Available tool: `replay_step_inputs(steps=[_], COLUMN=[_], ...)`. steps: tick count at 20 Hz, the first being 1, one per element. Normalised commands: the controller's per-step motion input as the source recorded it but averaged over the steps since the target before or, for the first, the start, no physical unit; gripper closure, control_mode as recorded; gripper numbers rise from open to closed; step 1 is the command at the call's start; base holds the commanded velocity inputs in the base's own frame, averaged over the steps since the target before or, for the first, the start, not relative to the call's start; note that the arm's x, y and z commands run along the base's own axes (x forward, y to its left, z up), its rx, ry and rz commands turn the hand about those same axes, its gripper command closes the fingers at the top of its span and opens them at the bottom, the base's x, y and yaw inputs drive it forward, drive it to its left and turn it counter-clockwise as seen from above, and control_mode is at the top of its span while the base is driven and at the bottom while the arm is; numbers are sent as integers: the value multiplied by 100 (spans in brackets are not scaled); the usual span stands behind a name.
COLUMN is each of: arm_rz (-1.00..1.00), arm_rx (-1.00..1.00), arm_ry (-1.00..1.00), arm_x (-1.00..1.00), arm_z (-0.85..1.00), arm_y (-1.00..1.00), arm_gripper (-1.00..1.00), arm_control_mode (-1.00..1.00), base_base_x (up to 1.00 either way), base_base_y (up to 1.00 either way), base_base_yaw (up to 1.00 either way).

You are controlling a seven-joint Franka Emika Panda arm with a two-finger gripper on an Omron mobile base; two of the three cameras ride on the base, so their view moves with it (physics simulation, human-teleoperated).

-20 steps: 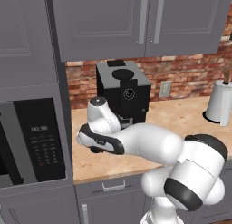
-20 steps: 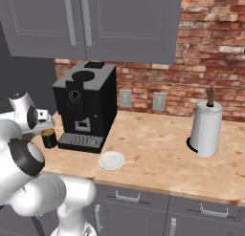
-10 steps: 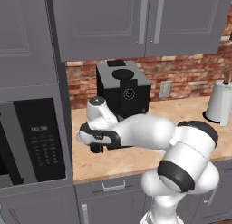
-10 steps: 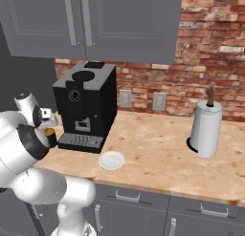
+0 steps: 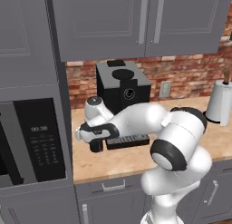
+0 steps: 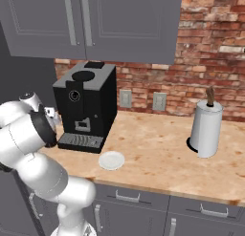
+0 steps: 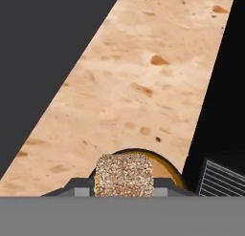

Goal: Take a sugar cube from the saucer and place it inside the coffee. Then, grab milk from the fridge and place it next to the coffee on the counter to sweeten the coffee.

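Arm swung further left, fingers [image 7: 123,188] grasping sugar cube [image 7: 124,175] over coffee [image 5: 96,145], saucer [image 6: 111,160] bare.

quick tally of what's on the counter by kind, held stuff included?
Coffee machine: 1
Paper-towel roll: 1
Saucer: 1
Coffee mug: 1
Sugar cube, between the gripper fingers above the mug: 1
Total: 5

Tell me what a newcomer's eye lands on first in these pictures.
The sparkly tan sugar cube held in the end effector, directly above the coffee. Next, the big black coffee machine against the brick wall, with the bare white saucer on the counter before it.
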Motion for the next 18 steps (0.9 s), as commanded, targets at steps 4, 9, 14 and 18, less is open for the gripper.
replay_step_inputs(steps=[4, 9, 14, 18], arm_rz=[-3, -5, -2, -4], arm_rx=[0, 0, 0, 1], arm_ry=[0, -6, -15, -16], arm_x=[9, 0, -27, -66], arm_z=[2, 40, 57, 68], arm_y=[0, 1, -1, -24], arm_gripper=[-100, -100, -100, -100], arm_control_mode=[-100, -100, -100, -100], base_base_x=[0, 0, 0, 0], base_base_y=[0, 0, 0, 0], base_base_yaw=[0, 0, 0, 0])
